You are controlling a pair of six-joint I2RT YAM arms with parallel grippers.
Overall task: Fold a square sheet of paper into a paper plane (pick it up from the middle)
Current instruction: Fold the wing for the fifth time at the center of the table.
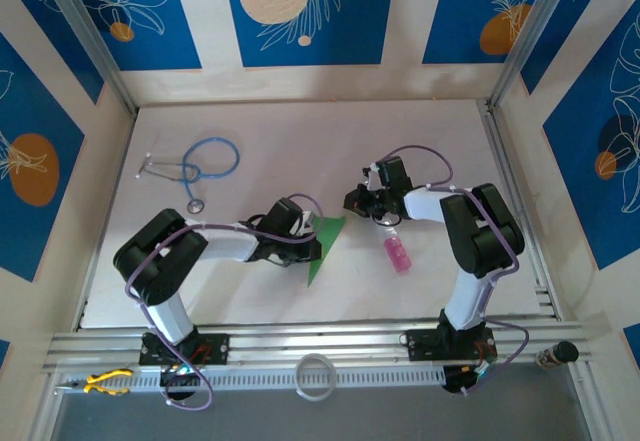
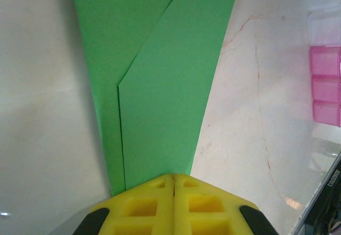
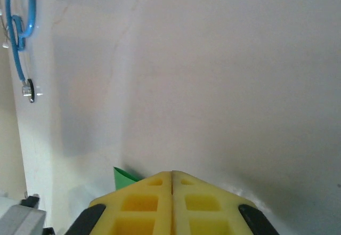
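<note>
The paper [image 2: 160, 86] lies flat on the worktop [image 1: 300, 131] as a creased green shape. It is narrow at the left hand [image 2: 173, 177] and widens as it runs straight ahead of it. One folded layer lies over another, and its slanted edge runs away from the hand to the right. The left hand's yellow fingers [image 2: 144, 203] are pressed together with no gap, their tips right at the paper's narrow end and touching it. The seam between them stands across the flat sheet, so I cannot tell whether any paper is pinched.

The right hand [image 3: 172, 173] also has its fingers together, with nothing between them. A small green corner of the paper pokes out just to the left of its tips, close to touching. Bare worktop lies ahead of it.

A pink pill box lies to the right of the left hand, apart from the paper. A blue stethoscope [image 3: 21, 27] lies well ahead and left of the right hand.
</note>
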